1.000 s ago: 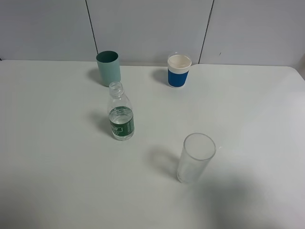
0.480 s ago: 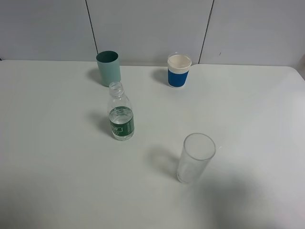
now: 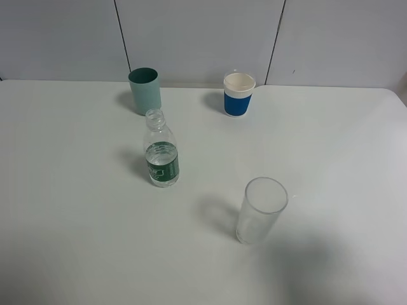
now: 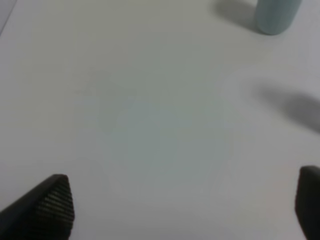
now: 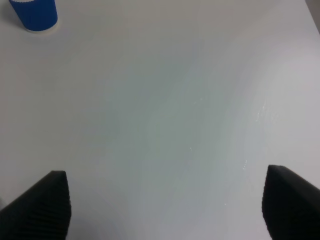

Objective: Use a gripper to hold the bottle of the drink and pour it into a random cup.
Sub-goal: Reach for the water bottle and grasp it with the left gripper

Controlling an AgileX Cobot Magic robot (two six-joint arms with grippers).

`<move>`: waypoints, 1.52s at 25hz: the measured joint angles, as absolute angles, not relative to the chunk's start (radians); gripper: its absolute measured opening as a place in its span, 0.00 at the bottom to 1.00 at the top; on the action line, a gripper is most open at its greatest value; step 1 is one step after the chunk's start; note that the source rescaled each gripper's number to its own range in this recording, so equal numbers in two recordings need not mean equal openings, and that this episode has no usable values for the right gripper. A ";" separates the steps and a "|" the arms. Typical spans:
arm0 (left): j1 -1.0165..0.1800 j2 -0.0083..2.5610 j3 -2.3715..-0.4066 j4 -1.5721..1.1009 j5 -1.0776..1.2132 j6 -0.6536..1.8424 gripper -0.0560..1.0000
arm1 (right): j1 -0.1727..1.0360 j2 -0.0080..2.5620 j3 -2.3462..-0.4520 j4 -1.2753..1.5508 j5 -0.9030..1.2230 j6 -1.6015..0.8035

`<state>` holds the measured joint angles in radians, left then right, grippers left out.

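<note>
The left gripper (image 4: 182, 200) and right gripper (image 5: 167, 195) hold nothing, jaws apart. A glancing approach could topple the uncapped bottle (image 3: 161, 152), spilling it short of the teal cup (image 3: 145, 90).

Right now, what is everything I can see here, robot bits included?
bottle: one, clear with a dark green label, uncapped, upright left of the table's middle.
green cup: one, teal, at the back, behind the bottle.
white cup: one, white with a blue sleeve, at the back, right of the green cup.
glass: one, clear, towards the front, right of the bottle.
table: one, white, under everything.
wall: grey panels, behind the table.
left gripper: one, dark tips, open over bare table.
right gripper: one, dark tips, open over bare table.
</note>
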<state>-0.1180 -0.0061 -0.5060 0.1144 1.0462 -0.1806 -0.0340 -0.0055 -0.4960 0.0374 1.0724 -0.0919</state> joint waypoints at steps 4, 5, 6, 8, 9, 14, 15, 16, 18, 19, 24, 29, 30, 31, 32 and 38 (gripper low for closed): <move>-0.118 -0.006 -0.506 0.114 1.046 -0.181 0.78 | -0.034 -0.006 -0.496 0.037 1.072 -0.092; -0.118 -0.006 -0.506 0.114 1.046 -0.181 0.78 | -0.034 -0.006 -0.496 0.037 1.072 -0.092; -0.118 -0.006 -0.506 0.114 1.046 -0.181 0.78 | -0.034 -0.006 -0.496 0.037 1.072 -0.092; -0.118 -0.006 -0.506 0.114 1.046 -0.181 0.78 | -0.034 -0.006 -0.496 0.037 1.072 -0.092; -0.118 -0.006 -0.506 0.114 1.046 -0.181 0.78 | -0.034 -0.006 -0.496 0.037 1.072 -0.092; -0.118 -0.006 -0.506 0.114 1.046 -0.181 0.78 | -0.034 -0.006 -0.496 0.037 1.072 -0.092; -0.118 -0.006 -0.506 0.114 1.046 -0.181 0.78 | -0.034 -0.006 -0.496 0.037 1.072 -0.092; -0.118 -0.006 -0.506 0.114 1.046 -0.181 0.78 | -0.034 -0.006 -0.496 0.037 1.072 -0.092; -0.118 -0.006 -0.506 0.114 1.046 -0.181 0.78 | -0.034 -0.006 -0.496 0.037 1.072 -0.092; -0.118 -0.005 -0.506 0.114 1.046 -0.181 0.78 | -0.034 -0.006 -0.496 0.037 1.072 -0.092; -0.118 0.093 -0.510 0.114 1.044 -0.172 0.78 | -0.034 -0.006 -0.496 0.037 1.072 -0.092; -0.118 0.239 -0.545 0.114 0.959 -0.119 0.78 | -0.034 -0.006 -0.496 0.037 1.072 -0.092; -0.118 0.271 -0.550 0.114 0.940 -0.105 0.78 | -0.034 -0.006 -0.496 0.037 1.072 -0.092; -0.118 0.304 -0.554 0.114 0.916 -0.094 0.78 | -0.034 -0.006 -0.496 0.037 1.072 -0.092; -0.118 0.332 -0.557 0.112 0.895 -0.080 0.78 | -0.034 -0.006 -0.496 0.037 1.072 -0.092; -0.118 0.528 -0.561 0.014 0.825 0.061 0.76 | -0.034 -0.006 -0.496 0.037 1.072 -0.092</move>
